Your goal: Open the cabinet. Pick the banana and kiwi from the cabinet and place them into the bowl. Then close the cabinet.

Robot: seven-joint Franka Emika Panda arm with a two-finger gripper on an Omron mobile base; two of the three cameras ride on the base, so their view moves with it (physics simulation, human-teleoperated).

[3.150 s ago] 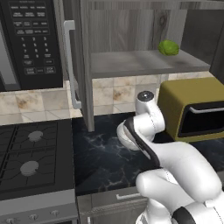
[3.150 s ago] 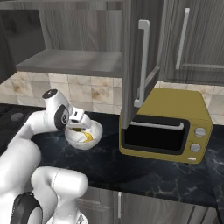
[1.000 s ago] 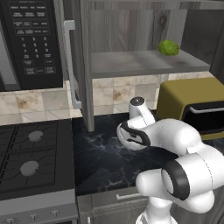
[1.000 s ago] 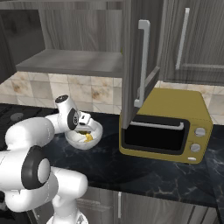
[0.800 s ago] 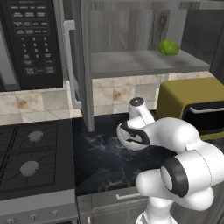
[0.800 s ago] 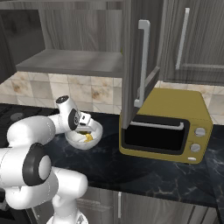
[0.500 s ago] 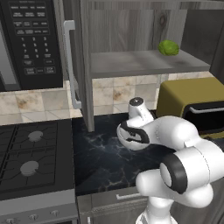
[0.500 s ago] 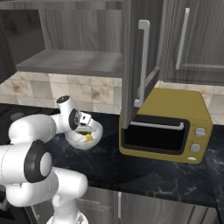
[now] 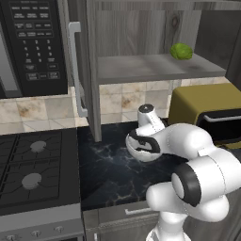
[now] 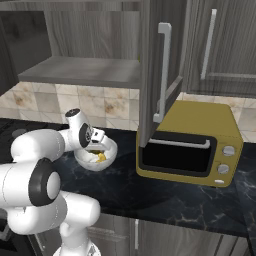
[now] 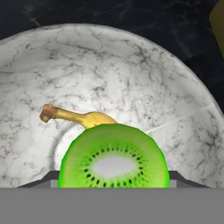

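The gripper (image 10: pixel 96 141) hangs over the bowl (image 10: pixel 111 152) on the dark counter (image 10: pixel 150 192); in the hand view the kiwi (image 11: pixel 113 162) sits between the fingers, cut green face toward the camera, so the gripper is pinching it just above the bowl's inside; the banana (image 11: pixel 78 117) lies on the bottom of the bowl, its stem pointing away from the kiwi; the cabinet (image 9: pixel 141 70) stands open, both doors swung out, with a lumpy green fruit (image 9: pixel 181 51) on its grey shelf; a yellow toaster oven (image 10: pixel 190 144) stands beside the bowl; the microwave (image 9: pixel 33 44) hangs above the stove (image 9: pixel 33 172).
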